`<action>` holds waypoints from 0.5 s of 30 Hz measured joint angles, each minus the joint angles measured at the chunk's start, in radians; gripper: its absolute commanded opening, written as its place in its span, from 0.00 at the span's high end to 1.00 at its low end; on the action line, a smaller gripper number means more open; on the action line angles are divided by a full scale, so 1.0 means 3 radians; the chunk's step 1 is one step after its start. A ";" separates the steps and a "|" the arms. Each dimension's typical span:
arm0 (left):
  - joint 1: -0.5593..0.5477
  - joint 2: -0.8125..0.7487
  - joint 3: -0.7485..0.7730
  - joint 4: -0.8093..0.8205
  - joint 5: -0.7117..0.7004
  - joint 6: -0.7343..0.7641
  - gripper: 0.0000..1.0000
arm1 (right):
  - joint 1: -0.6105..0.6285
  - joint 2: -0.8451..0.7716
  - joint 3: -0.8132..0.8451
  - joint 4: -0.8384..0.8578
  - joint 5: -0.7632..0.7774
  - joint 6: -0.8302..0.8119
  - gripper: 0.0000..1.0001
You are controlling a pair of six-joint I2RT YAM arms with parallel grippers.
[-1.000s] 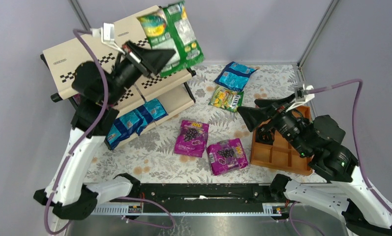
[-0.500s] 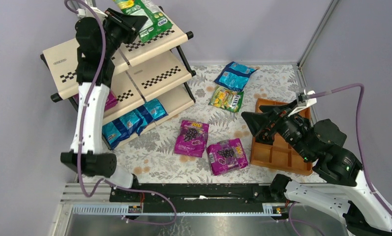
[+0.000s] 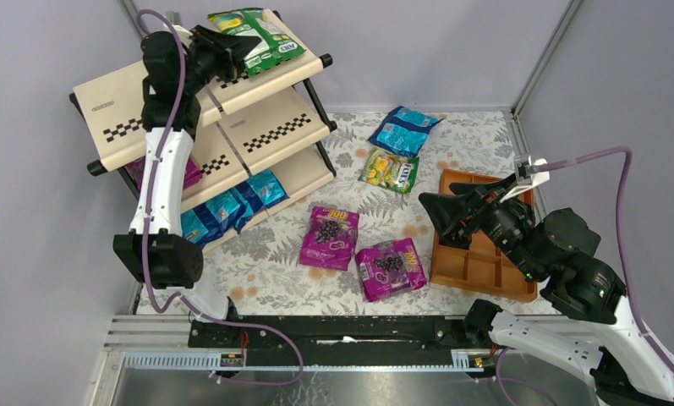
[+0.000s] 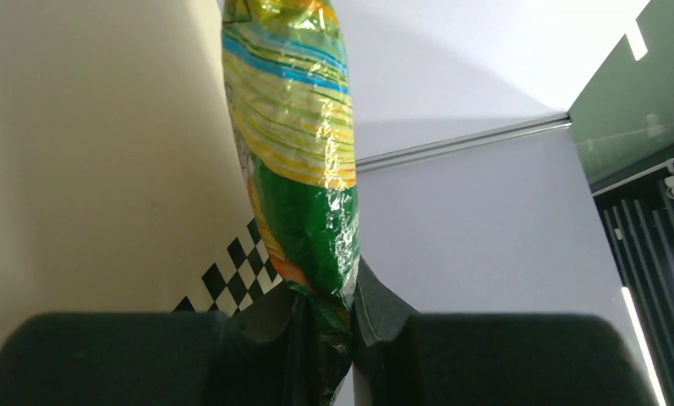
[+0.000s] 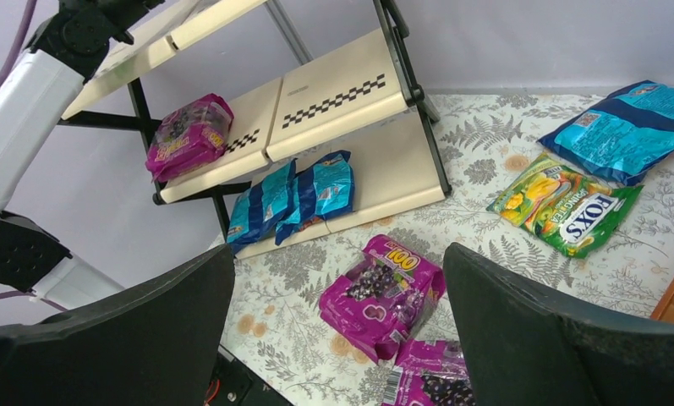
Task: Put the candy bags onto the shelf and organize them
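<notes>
Nearest, at four o'clock, the right gripper (image 3: 435,222) hangs spread wide near two magenta bags (image 3: 329,238), seemingly ready for pickup; farthest, at eleven o'clock, the left gripper (image 4: 329,315) pinches a green candy bag (image 3: 261,38) by its long side edge, flat over the top tier of the shelf (image 3: 105,95) for release.

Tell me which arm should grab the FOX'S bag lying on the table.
Right. The right gripper is open and empty, close to that FOX'S bag; the left gripper is shut on another green bag up at the top tier of the shelf.
</notes>
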 measured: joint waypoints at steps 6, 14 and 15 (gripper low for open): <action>0.0062 -0.0013 -0.0003 0.0086 0.0097 -0.0125 0.97 | 0.0000 0.0020 -0.0033 0.0005 -0.0003 0.0008 0.00; 0.0060 0.0013 0.0018 0.0081 0.0248 -0.0216 0.92 | 0.0000 0.0019 -0.0155 0.0005 -0.0001 0.0029 0.00; 0.0060 0.0028 0.0036 0.0080 0.0253 -0.0215 0.89 | 0.0000 0.0019 -0.0156 0.0005 -0.0001 0.0029 0.00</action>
